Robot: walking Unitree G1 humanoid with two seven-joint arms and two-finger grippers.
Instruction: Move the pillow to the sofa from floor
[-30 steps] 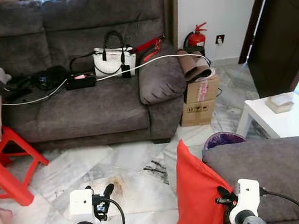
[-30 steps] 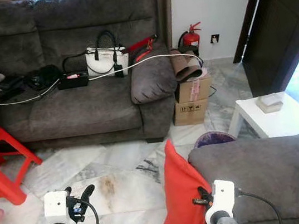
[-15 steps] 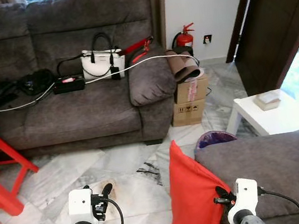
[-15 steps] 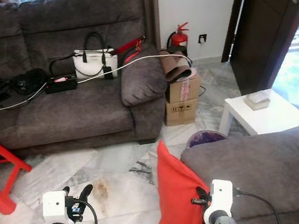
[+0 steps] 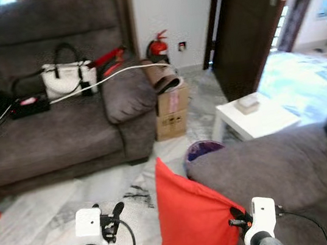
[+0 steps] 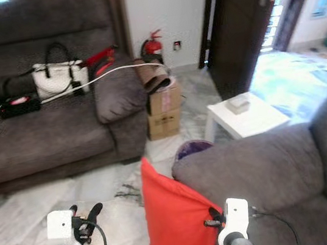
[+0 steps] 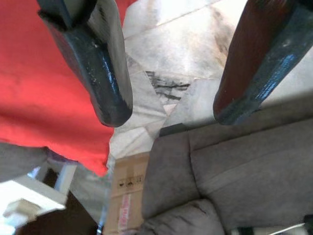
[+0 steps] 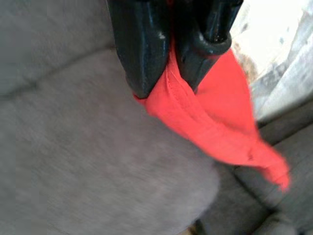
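A red pillow hangs from my right gripper in front of the near grey sofa. My right gripper is shut on the pillow's right edge; in the right wrist view its black fingers pinch a red fold of the pillow over the grey sofa cushion. My left gripper hangs open above the marble floor, left of the pillow. In the left wrist view its two fingers stand apart with nothing between them, the pillow to one side.
A second grey sofa along the far wall carries a white handbag, a white cable and dark items. Cardboard boxes, a fire extinguisher, a purple bin, a white side table and a dark door are ahead right.
The camera has swung to the right: the far sofa and boxes shifted left, and the red stool and the person left the picture. My right gripper keeps its hold on the pillow.
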